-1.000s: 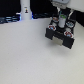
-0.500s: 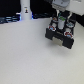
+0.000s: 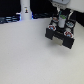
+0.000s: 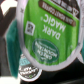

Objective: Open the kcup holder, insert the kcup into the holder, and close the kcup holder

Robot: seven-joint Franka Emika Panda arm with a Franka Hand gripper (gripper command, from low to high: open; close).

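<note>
The kcup holder is a black box at the exterior view's right, open, with several pods with red and blue lids in its round slots. My gripper hangs straight down over its far part. In the wrist view the kcup fills the picture: a green foil lid reading "Dark Magic" with a pale rim, very close to the camera, much closer than a seated pod beside it. It looks held between my fingers, whose teal tips show at its sides. The kcup itself shows small under the gripper in the exterior view.
The holder stands on a white table. A white upright object with a blue glow stands at the back, on the exterior view's left. Dark clutter lies along the far edge.
The gripper stays over the holder and is at about the same height as before. Nothing else has moved.
</note>
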